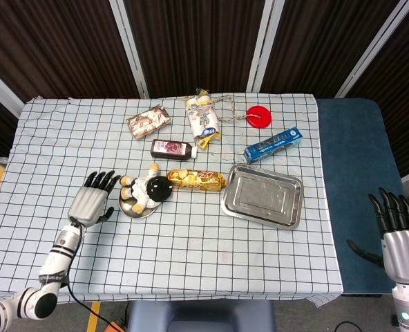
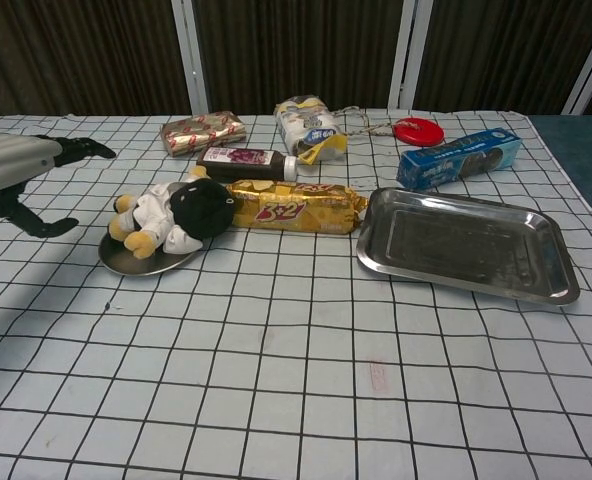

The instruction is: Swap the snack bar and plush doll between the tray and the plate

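The plush doll (image 1: 148, 189) (image 2: 172, 215), white with a black head, lies on the small round plate (image 1: 135, 209) (image 2: 141, 262). The gold snack bar (image 1: 196, 180) (image 2: 293, 205) lies on the cloth between the plate and the steel tray (image 1: 263, 197) (image 2: 466, 244), which holds nothing. My left hand (image 1: 92, 200) (image 2: 21, 165) hovers open just left of the plate, fingers spread toward the doll without touching it. My right hand (image 1: 396, 235) is open, off the table's right side, and only the head view shows it.
Behind the doll lie a dark bottle (image 1: 172, 149), a patterned packet (image 1: 148, 120), a white snack bag (image 1: 202, 117), a red disc (image 1: 258, 116) and a blue biscuit box (image 1: 273, 144). The table's right edge borders blue carpet (image 1: 360, 180).
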### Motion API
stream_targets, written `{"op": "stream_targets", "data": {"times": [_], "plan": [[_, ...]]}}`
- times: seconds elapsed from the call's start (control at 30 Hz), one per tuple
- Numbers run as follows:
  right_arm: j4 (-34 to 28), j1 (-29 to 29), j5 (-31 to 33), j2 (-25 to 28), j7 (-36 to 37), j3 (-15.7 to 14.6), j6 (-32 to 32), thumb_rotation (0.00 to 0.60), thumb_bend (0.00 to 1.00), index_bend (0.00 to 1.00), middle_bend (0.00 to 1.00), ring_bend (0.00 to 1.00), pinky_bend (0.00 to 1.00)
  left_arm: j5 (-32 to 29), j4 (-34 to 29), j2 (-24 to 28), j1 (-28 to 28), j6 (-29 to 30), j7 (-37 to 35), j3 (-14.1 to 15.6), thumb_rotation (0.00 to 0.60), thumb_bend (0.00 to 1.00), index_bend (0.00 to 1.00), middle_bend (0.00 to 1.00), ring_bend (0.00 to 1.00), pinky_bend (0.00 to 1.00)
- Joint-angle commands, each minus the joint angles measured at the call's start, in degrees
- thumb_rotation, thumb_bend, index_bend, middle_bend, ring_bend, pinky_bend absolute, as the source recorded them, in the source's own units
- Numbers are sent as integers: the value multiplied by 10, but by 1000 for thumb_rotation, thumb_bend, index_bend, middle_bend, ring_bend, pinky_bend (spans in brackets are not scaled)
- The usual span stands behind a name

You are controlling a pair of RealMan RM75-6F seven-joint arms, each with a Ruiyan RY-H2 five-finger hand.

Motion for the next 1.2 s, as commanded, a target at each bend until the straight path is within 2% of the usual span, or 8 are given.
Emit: {"op": "stream_targets", "data": {"times": [0.03, 0.27, 0.67, 0.97, 1.07, 1.13, 1.2], "plan": [[2, -3, -4, -2, 3, 4, 3, 600, 81, 0, 0, 0, 23, -27, 2, -16, -19, -10, 18, -7, 600, 408, 0, 0, 0, 42], [12, -8, -13, -11, 21, 18, 11, 600, 81, 0, 0, 0, 23, -77, -10, -52, -46, 1, 55, -12, 600, 409, 0, 0, 0, 28], [23, -13, -35, -12, 40, 26, 12, 600, 81, 0, 0, 0, 23, -83, 110, -132, -84, -15, 18, -5, 600, 407, 0, 0, 0, 26], [33, -16, -44, -18, 50, 34, 19, 600, 80, 0, 0, 0, 23, -97, 125, -148, -96, -24, 9, -1, 600, 406, 0, 2, 0, 24], [35, -17, -45, -19, 55, 37, 20, 600, 81, 0, 0, 0, 23, -78, 134, -157, -98, -12, -3, 3, 600, 407, 21, 99, 65, 45], [36, -17, -46, -20, 57, 38, 20, 600, 81, 0, 0, 0, 23, -60, 146, -166, -97, 1, -14, 6, 600, 407, 124, 256, 197, 123], [37, -17, -47, -20, 59, 38, 19, 600, 81, 0, 0, 0, 23, -39, 164, -177, -96, 16, -24, 11, 600, 406, 264, 412, 332, 244]]}}
